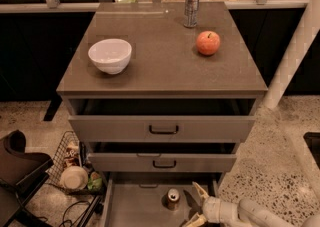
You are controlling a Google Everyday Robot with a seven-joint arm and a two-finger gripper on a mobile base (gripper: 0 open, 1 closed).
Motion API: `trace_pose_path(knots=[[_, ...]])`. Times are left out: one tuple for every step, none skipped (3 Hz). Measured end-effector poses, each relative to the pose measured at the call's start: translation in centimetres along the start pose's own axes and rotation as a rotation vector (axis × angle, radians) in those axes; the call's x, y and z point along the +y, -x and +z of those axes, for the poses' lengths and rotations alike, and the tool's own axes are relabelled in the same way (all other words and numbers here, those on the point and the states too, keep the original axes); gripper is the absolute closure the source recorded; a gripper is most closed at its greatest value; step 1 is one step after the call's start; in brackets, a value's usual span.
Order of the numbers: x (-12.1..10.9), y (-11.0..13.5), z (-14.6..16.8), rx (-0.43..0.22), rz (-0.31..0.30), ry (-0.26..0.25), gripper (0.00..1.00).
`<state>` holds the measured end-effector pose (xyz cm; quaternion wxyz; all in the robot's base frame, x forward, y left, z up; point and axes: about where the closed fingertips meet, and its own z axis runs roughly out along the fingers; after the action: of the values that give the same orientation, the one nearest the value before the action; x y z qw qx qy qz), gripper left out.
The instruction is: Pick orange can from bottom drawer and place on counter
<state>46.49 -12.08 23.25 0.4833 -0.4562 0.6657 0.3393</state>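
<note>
**Gripper low at drawer, jaws wide, can not held**

The gripper (193, 203) is seen at the lower right, reached over the right half of the bottom drawer (132, 207). The jaws are spread wide and nothing is held in them. Their opening is turned left, toward the orange can (173, 199). The can is stood upright on the drawer floor, near the middle, silver top up. It is placed just beside the jaw tips, left of them, not between them (whether anything touches cannot be told).

The bottom drawer is pulled fully out. The middle drawer (162, 162) and top drawer (162, 129) above it are each pulled out partway.

On the bench (160, 71) a white bowl (110, 56) is set at the left and a red-orange apple (208, 42) at the right. A tall silver can (191, 7) is stood at the back edge. A wire basket (70, 163) of clutter is seen on the floor, left of the cabinet.
</note>
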Motion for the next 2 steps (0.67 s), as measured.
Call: trace_pose_path(knots=[[-1.35, 0.02, 2.56, -0.079, -0.022, -0.020, 0.00], [-1.31, -0.11, 3.18, -0.083, -0.016, -0.010, 0.00]])
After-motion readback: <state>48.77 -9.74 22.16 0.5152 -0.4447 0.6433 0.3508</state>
